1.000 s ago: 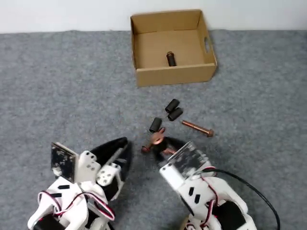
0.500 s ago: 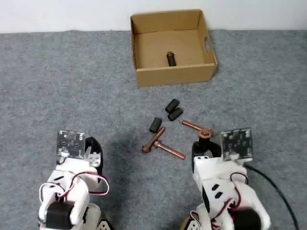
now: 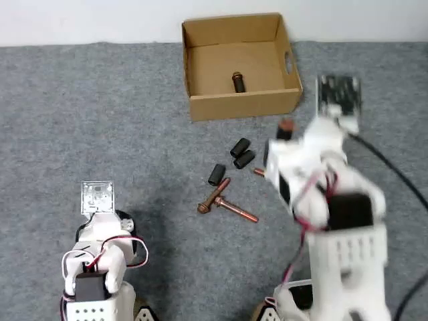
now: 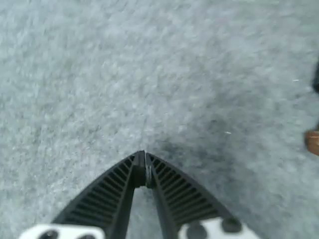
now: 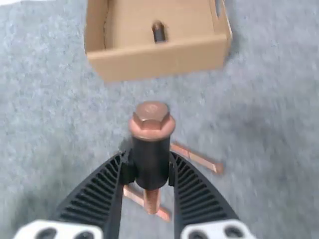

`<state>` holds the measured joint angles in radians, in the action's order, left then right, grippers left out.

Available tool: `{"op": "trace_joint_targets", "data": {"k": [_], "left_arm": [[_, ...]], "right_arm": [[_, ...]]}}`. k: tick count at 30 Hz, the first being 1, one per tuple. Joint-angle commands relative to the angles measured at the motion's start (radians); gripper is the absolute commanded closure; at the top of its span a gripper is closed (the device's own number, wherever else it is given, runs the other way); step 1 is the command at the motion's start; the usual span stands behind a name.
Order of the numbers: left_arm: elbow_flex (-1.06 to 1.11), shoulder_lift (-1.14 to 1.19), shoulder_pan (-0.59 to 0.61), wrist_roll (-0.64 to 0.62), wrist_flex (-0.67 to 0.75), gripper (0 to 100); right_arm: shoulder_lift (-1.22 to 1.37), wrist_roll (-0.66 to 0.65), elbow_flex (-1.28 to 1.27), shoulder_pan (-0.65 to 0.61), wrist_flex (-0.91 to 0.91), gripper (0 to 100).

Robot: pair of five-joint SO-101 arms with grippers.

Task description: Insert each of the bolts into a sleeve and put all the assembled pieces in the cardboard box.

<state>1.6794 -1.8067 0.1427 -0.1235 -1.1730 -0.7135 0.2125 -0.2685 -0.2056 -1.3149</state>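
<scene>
Boxing an assembled piece
The right gripper (image 5: 148, 164) clenches a copper hex bolt seated in a black cylindrical sleeve (image 5: 150, 149), at 5 o'clock of the brown cardboard box (image 3: 244, 105) — the next move likely calls for clearing its near wall, then letting go. Loose black sleeves (image 3: 241, 153) and copper bolts (image 3: 235, 209) lie toward 7 o'clock, off the path — the left gripper (image 4: 145, 172) is pinched shut, empty.
</scene>
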Motion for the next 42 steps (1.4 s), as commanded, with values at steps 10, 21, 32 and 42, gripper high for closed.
{"op": "trace_joint_targets", "data": {"k": [10,21,32,42], "left_arm": [[0.002,-0.008,0.015,0.008,0.055,100],[0.002,-0.008,0.017,-0.173,0.057,100],[0.002,-0.008,0.017,-0.173,0.057,100],[0.002,-0.008,0.017,-0.173,0.057,100]], "right_arm": [[0.654,-0.195,0.381,0.012,0.564,99.0],[1.138,-0.287,0.672,0.007,0.852,99.0],[1.549,-0.362,1.019,0.012,0.737,97.3],[1.727,-0.399,1.347,0.024,0.469,86.5]]}}
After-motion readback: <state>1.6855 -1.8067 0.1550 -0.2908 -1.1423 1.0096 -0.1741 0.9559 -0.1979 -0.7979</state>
